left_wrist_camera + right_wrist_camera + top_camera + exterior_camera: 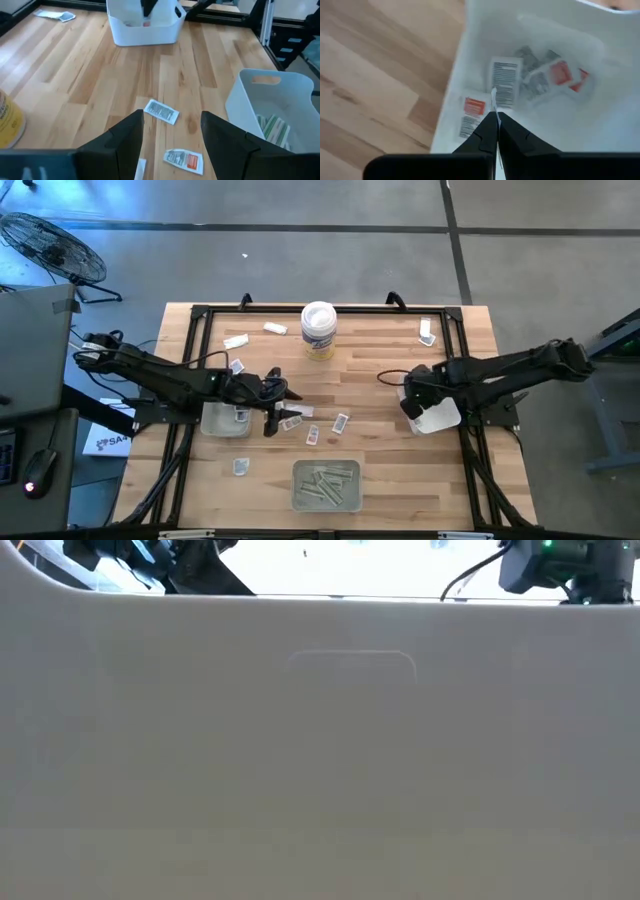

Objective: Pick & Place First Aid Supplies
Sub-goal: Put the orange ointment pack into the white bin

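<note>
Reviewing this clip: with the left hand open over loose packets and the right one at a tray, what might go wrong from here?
1. The left hand hangs open with a red-print packet below its fingers; flat on the wood, it may slip out as they close.
2. The right hand, shut on a thin packet over the white tray, may keep the packet stuck when it opens.

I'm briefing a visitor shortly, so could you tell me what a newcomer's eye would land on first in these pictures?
Probably the two dark arms reaching in from either side of the wooden table. The left gripper hangs open over loose packets beside a tray, while the right gripper is pinched shut above a white bin holding red-printed packets. A white tub stands at the far edge, centre.
</note>
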Robot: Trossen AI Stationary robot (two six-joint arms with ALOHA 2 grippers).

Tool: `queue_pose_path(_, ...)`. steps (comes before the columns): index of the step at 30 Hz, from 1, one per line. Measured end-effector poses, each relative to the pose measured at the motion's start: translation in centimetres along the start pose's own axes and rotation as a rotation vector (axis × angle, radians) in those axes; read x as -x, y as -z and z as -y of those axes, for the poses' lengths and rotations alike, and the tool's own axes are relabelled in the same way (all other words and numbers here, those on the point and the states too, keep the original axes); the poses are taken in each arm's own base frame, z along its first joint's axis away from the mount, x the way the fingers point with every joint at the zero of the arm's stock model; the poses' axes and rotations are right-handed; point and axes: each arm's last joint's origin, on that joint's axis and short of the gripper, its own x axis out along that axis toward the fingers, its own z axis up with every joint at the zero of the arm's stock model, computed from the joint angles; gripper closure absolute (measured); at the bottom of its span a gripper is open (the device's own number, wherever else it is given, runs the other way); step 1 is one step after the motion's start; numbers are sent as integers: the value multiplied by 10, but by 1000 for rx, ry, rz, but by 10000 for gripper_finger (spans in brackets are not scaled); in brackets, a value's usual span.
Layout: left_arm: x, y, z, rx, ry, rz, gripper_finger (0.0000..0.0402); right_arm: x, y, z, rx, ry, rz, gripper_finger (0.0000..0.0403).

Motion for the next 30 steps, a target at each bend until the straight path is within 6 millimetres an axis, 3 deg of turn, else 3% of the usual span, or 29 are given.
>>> queue_pose_path(5,0,0,0,0,-1,-2,206,-4,-6,3,32,-12,3,381)
queue_pose_path(12,0,0,0,1,-13,2,206,-5,-11,11,62,38,19,324)
queue_pose_path(18,0,1,-1,3,-25,-4,206,15,-15,11,99,107,36,306)
queue_pose_path(24,-2,1,-1,2,-27,-4,206,49,-23,-16,198,-13,238,320)
queue_pose_path(27,-6,4,-1,-2,-36,-14,206,51,-26,-38,318,-176,366,322)
queue_pose_path(30,-12,7,-1,-6,-54,-25,206,39,-28,-62,453,-322,464,319)
